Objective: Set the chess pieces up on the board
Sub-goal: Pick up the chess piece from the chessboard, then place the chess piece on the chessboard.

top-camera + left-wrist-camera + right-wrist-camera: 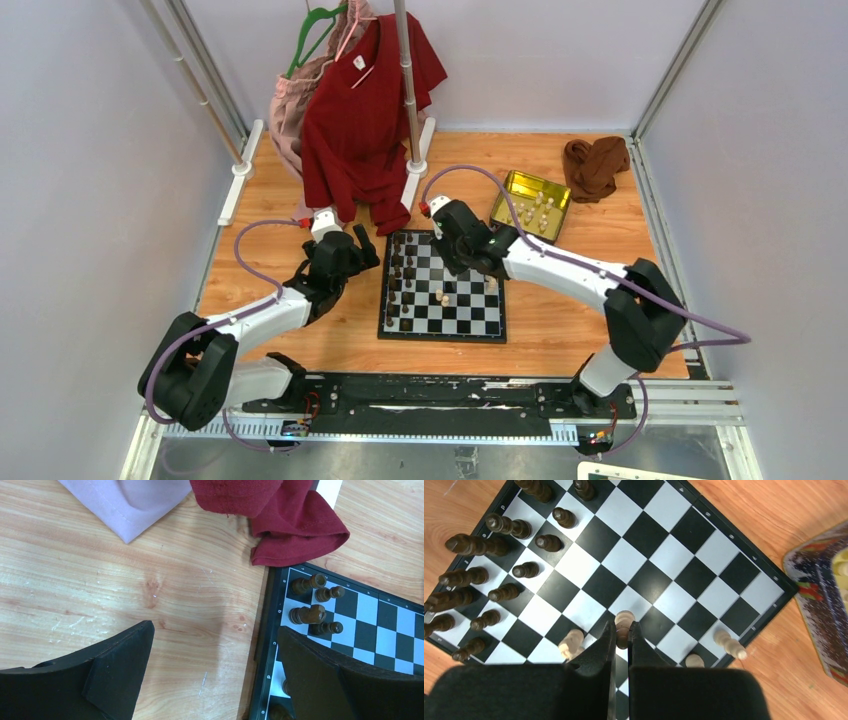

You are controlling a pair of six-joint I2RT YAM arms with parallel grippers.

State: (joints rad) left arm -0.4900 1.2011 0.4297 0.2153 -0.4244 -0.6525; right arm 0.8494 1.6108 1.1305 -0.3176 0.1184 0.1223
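Placement step.
Right gripper [622,632] clenches a cream wooden chess piece [624,619] over the black-and-white checked board [664,555]; next, lowering onto a right-side square. Left gripper [215,650] gapes empty.

Red shirt [365,110] hangs at a metal pole [405,70], far side, hem resting on the wooden surface [560,330]. Pink garment [293,105] on a green hanger [318,22] just left of it. Gold tin [522,181] far right; crumpled brown cloth [595,165] beside it.

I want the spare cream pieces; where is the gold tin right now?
In the top view the gold tin lies on the right, just beyond the far right corner of the board, with the brown cloth beside it.
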